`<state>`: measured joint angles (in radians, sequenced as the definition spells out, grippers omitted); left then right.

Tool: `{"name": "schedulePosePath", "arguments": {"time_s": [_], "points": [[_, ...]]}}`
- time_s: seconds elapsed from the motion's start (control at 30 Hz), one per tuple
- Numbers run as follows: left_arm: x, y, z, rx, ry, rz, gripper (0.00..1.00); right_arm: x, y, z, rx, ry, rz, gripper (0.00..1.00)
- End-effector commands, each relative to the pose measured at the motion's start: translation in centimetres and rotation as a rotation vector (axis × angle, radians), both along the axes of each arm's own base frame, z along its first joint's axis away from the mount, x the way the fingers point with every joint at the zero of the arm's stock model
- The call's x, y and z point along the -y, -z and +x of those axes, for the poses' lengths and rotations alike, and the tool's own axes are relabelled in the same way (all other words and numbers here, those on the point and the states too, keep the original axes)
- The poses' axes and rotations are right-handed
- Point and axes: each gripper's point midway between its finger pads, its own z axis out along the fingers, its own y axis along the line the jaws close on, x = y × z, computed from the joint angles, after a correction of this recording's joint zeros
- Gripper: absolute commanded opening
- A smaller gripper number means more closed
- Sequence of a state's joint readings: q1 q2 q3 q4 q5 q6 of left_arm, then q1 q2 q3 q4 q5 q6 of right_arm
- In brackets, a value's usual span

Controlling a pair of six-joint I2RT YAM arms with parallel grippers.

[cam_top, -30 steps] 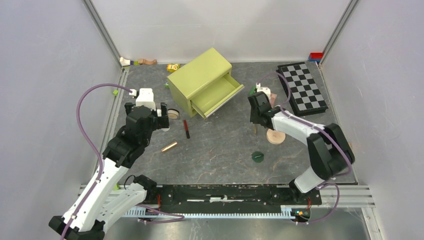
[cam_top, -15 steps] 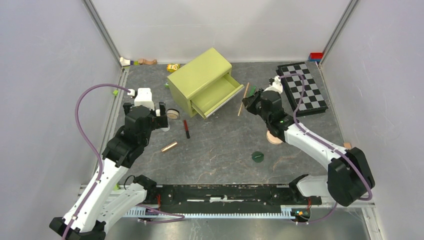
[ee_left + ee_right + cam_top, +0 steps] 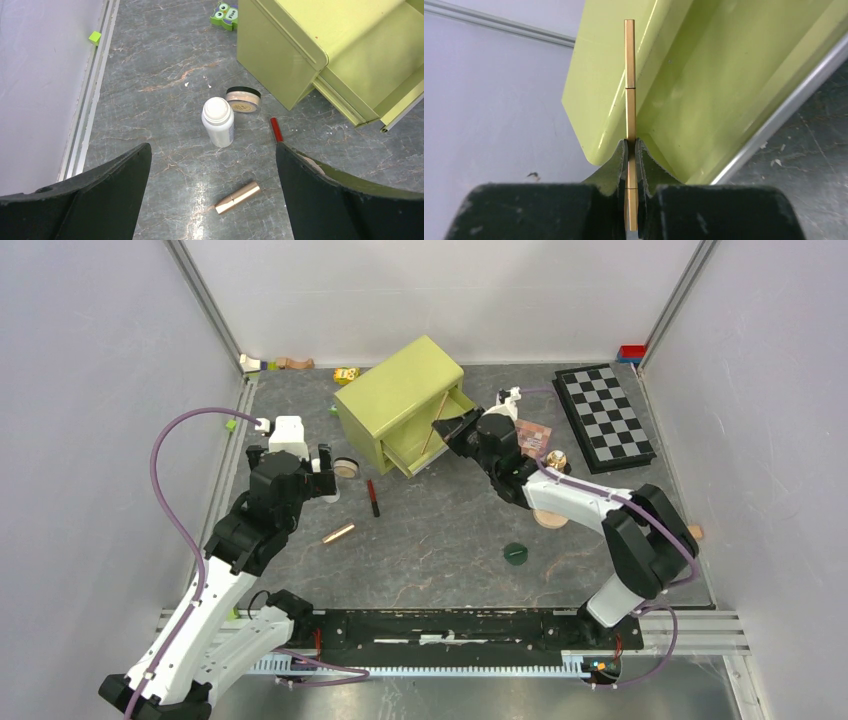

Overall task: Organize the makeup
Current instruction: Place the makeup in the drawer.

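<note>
a grey marbled worktop boxed in by white walls, with a lime-green cabinet set askew near the back, its drawer pulled out. the right tool is clamped on a slim gold stick, its 2 fingers pressed to either side. the stick runs straight out ahead of the tool, its far end near the front edge of the cabinet's green top; whether it touches cannot be told. seen from above, this tool sits at the mouth of the open drawer. the pink-brown eyeshadow palette lies just behind it, a round tan compact farther back beside its arm, and the green disc well behind.

the left tool hangs above the worktop with its jaws spread wide, gripping nothing. directly ahead of it stands the white bottle, upright, with a second tan compact just beyond the bottle on the right. the red-black pencil lies ahead, close to this tool's right finger. the rose-gold tube lies on the worktop below the gap between the 2 open fingers.
</note>
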<state>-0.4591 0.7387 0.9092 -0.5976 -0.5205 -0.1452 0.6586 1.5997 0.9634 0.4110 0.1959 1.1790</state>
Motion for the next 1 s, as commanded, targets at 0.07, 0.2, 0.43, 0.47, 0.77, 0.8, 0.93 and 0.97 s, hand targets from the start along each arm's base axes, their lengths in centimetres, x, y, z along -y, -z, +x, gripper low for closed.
{"name": "schedulePosePath", "arguments": {"time_s": [0.07,0.2,0.43,0.47,0.77,0.8,0.93,0.97], "points": [[0.1,-0.4,0.2,0.022,-0.018,-0.053,1.00,-0.8,-2.9,2.2,0.049,0.081,0.118,0.08],[0.2,-0.4,0.2,0.022,-0.013,-0.055,1.00,-1.0,-2.4,2.8,0.047,0.095,0.104,0.16],[0.4,-0.3,0.3,0.015,-0.005,-0.058,1.00,-1.5,-2.2,3.3,0.059,0.081,0.056,0.32],[0.5,-0.3,0.3,0.015,-0.002,-0.059,1.00,-1.4,-2.1,3.4,0.059,0.083,0.050,0.33],[0.4,-0.3,0.3,0.017,-0.006,-0.060,1.00,-0.1,-3.5,2.9,0.125,0.062,-0.139,0.34],[0.4,-0.3,0.3,0.017,-0.006,-0.059,1.00,0.4,-3.4,2.7,0.125,0.057,-0.199,0.34],[0.4,-0.3,0.3,0.017,-0.007,-0.061,1.00,2.2,-4.4,1.3,0.171,-0.010,-0.446,0.36],[0.4,-0.3,0.3,0.016,-0.006,-0.061,1.00,2.7,-4.2,0.8,0.166,-0.031,-0.507,0.36]]}}
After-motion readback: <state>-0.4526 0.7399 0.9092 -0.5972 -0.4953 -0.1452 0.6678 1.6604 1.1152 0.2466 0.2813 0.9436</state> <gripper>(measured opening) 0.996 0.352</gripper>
